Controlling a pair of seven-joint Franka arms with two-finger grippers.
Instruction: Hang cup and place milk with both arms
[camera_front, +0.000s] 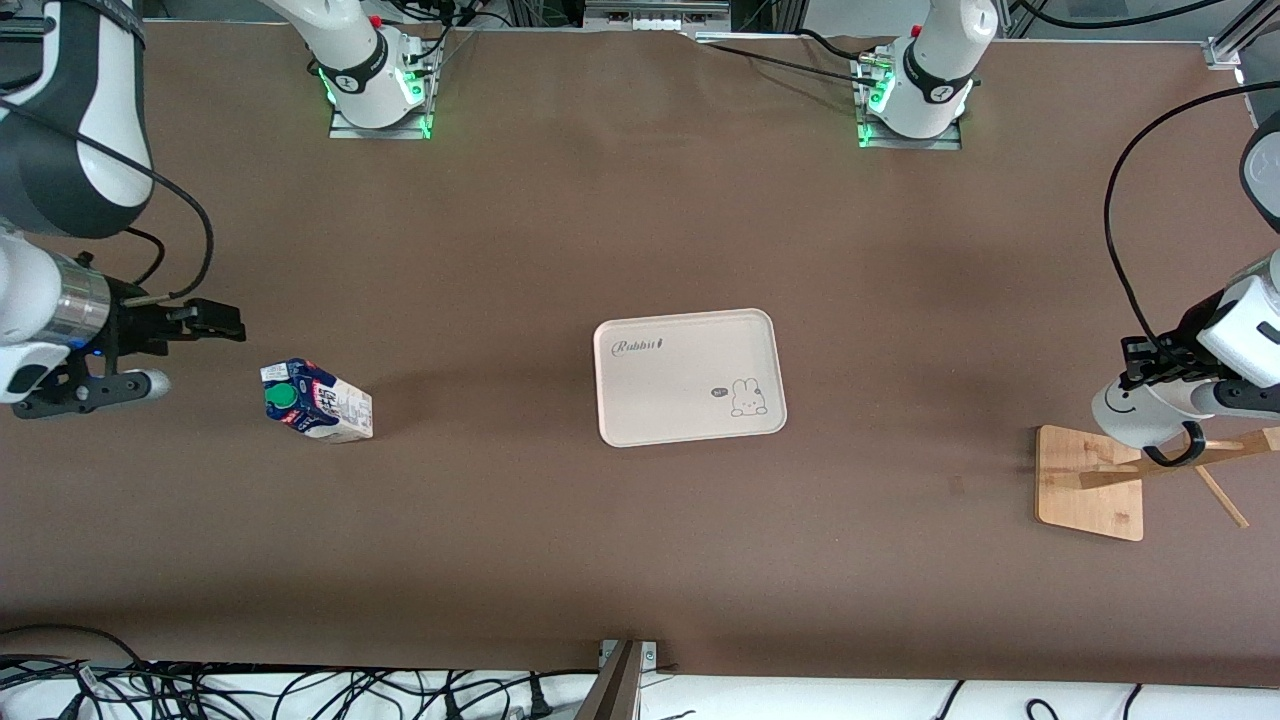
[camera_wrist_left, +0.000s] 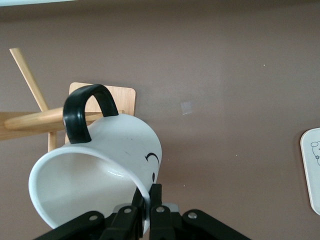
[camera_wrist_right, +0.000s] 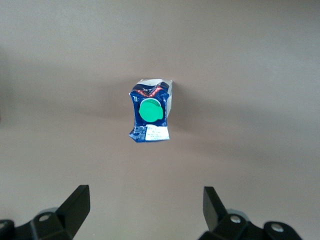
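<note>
1. The left gripper (camera_front: 1150, 365) is clenched on the rim of the small white mug with a black smiley face (camera_front: 1130, 415). It holds the mug tilted over the light wooden peg rack (camera_front: 1085, 480), which in the front view lies between three and four o'clock from the tray. With only a thin wall pinched, a knock against a peg could twist the mug loose.
2. The mug's thin black loop handle (camera_wrist_left: 82, 112) sits at the slanted wooden peg (camera_wrist_left: 40, 120), but I cannot tell whether it is threaded. Letting go too early could drop the mug onto the base.
3. Pushing sideways on a peg might tip the light rack.
4. The right gripper (camera_front: 185, 350) hangs released, jaws wide, over the table near the dark blue and white milk carton with a green cap (camera_front: 315, 400), at nine o'clock from the cream rectangular rabbit-print tray (camera_front: 650, 400).
5. The carton looks crumpled and appears to stand upright, so a squeeze could slip or crush it.
</note>
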